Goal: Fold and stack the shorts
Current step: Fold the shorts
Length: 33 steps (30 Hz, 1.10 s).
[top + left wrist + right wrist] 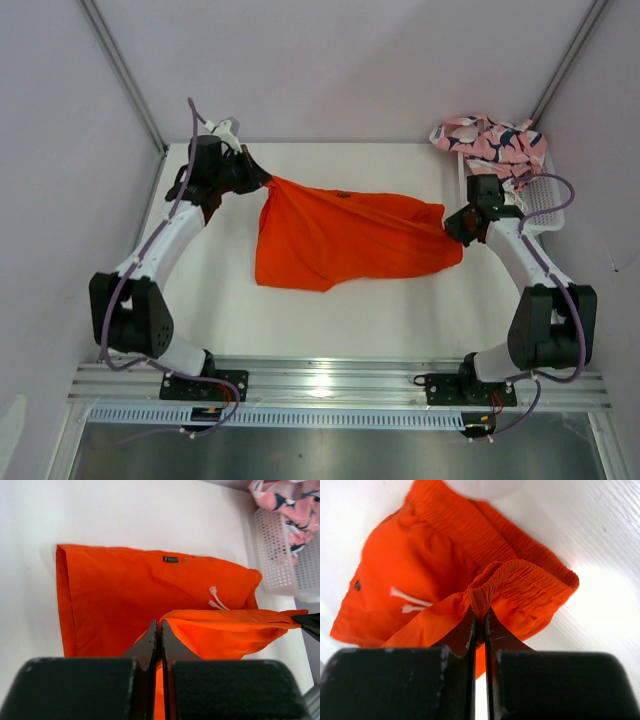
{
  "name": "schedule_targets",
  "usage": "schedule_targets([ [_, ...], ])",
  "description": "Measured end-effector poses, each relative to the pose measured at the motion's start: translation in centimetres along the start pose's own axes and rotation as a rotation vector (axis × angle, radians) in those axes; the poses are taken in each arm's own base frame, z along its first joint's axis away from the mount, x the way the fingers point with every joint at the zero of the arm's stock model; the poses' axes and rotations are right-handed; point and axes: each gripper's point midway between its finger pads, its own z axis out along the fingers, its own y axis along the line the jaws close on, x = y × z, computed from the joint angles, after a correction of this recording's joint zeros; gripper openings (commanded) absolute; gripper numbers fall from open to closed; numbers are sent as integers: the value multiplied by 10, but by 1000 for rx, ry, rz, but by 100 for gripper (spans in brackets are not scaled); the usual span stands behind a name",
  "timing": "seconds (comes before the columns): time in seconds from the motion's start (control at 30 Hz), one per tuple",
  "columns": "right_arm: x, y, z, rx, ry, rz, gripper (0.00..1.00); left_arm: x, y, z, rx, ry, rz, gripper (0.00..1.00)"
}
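Both claws are clamped on the orange shorts: the left gripper pinches one end and the right gripper the elastic waistband. That holds the cloth taut between them mid-table, its lower part draped down, probably ready for a fold. The pink shorts lie heaped on the basket, far right.

Orange shorts stretched across mid worktop; far-left corner clamped in left end effector; right end clamped in right end effector; lower edge lies on the worktop; pink printed shorts heaped over rim of white mesh basket, far right corner.
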Motion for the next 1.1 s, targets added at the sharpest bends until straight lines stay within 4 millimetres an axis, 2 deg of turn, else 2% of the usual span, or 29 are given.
schedule_targets([
  [0.13,-1,5,28,21,5,14,0,13,27,36,-43,55,-43,0],
  [0.27,-19,31,40,-8,-25,21,0,21,51,56,-80,85,-85,0],
  [0.43,-43,71,43,-83,-72,25,0,1,57,68,-62,42,-96,0],
  [0.57,-41,76,42,-98,-75,20,0,-13,52,65,-31,-10,-85,0],
  [0.67,-36,72,39,-93,-68,14,0,-12,45,50,-21,-27,-84,0],
  [0.77,-27,64,23,-99,-62,4,0,-15,31,23,3,-62,-71,0],
  [0.97,-7,38,-38,-179,-78,-23,0,-21,-14,-58,107,-208,-3,0],
  [1.1,-4,27,-80,-257,-112,-26,0,-23,-43,-112,185,-308,56,0],
])
